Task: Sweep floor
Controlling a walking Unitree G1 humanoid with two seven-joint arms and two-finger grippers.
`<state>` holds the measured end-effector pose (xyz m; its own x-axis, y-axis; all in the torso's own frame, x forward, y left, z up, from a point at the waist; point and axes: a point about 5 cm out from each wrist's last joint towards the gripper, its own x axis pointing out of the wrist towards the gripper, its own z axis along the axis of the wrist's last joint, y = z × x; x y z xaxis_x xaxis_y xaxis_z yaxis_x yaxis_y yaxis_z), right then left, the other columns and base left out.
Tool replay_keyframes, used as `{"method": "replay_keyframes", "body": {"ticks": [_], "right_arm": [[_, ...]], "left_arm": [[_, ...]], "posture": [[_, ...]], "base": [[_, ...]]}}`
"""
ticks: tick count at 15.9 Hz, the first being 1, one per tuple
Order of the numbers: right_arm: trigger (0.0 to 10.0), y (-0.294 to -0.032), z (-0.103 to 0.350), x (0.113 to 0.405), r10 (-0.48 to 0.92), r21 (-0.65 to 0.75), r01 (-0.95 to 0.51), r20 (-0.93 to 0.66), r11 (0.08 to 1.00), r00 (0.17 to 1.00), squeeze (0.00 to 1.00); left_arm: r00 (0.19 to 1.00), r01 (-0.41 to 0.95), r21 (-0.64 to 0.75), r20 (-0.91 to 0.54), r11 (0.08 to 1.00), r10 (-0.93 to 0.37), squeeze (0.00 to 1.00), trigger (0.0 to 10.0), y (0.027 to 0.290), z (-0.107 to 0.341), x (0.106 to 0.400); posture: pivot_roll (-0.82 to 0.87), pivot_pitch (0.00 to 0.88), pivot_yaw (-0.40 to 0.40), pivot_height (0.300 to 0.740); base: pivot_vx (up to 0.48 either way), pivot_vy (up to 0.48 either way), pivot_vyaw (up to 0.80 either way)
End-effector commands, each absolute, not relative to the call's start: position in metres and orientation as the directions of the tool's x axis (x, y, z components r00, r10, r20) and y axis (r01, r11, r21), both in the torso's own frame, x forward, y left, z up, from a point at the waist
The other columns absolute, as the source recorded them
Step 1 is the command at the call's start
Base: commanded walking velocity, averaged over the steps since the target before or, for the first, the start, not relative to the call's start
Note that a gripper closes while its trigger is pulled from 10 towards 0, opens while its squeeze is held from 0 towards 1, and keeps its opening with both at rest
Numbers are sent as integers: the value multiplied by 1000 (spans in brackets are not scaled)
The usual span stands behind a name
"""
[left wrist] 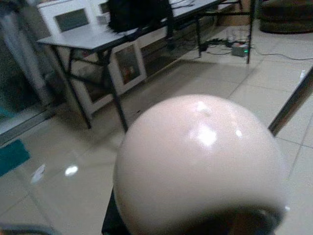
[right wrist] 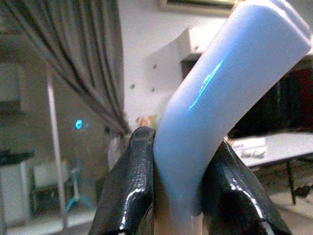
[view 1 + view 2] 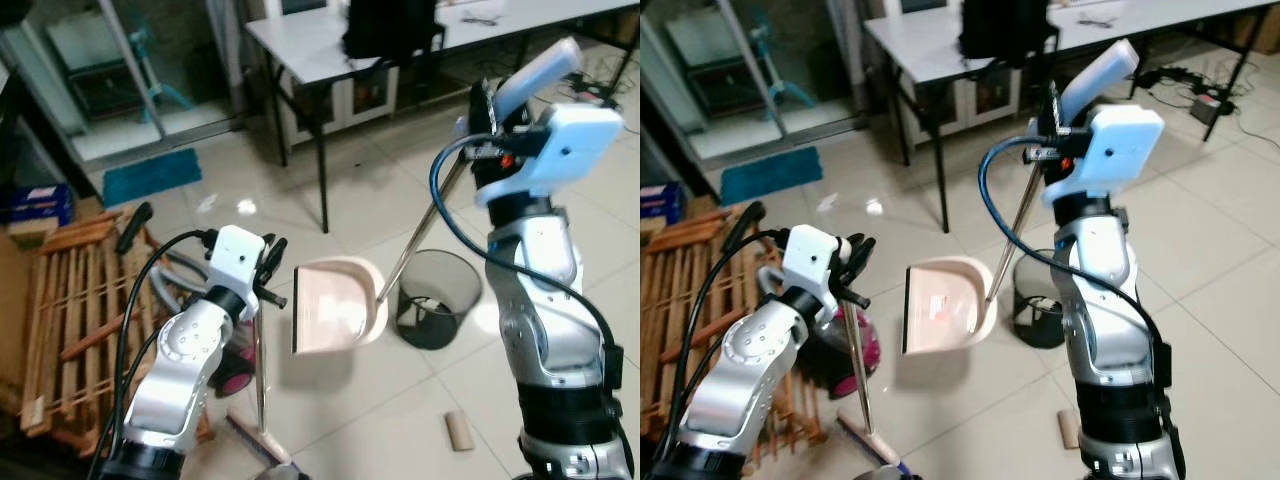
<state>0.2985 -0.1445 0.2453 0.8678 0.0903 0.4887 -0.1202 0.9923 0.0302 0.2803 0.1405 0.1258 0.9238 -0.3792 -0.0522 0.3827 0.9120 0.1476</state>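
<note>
Pale pink plastic marks the dustpan (image 3: pixel 338 305), which hangs tilted above the tiled floor (image 3: pixel 400 400), its open mouth facing the robot's left, just beside a black mesh wastebasket (image 3: pixel 436 297). A thin metal pole (image 3: pixel 420 235) runs up from the pan to a light blue handle (image 2: pixel 220 98), and the right gripper (image 2: pixel 178 191) is clamped on that handle, a black finger pressed to each side, with the arm raised high. The left gripper (image 3: pixel 268 275) holds the upright metal broomstick (image 3: pixel 260 370), its fingers closed around the shaft above the broom head (image 3: pixel 262 440) resting on the floor. A small cardboard tube (image 3: pixel 459 431) lies on the tiles near the robot's right side. A grey folding table (image 3: pixel 320 50) stands behind, and a wooden pallet (image 3: pixel 70 310) lies at the robot's left.
</note>
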Motion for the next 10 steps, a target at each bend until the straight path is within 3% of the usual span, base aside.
{"method": "replay_keyframes", "body": {"ticks": [1,3,6,10], "right_arm": [[10000,-143,232,294,99,-22,-99,435,995,895,0],[10000,-143,215,292,94,-65,-74,392,995,915,0],[10000,-152,175,289,17,-136,23,280,990,960,0],[10000,-158,141,284,-43,-97,53,100,994,994,0]], "left_arm": [[939,342,156,-18,927,-343,0,10000,149,134,279],[943,330,155,-20,931,-331,0,10000,150,132,279],[947,319,141,-23,937,-319,0,10000,147,132,281],[947,322,134,-32,937,-320,0,10000,147,131,282]], "posture": [[-9,0,98,740],[-11,0,98,740],[-16,0,104,740],[-16,0,106,740]], "base": [[0,0,0],[0,0,0],[0,-470,0],[0,-480,0]]}}
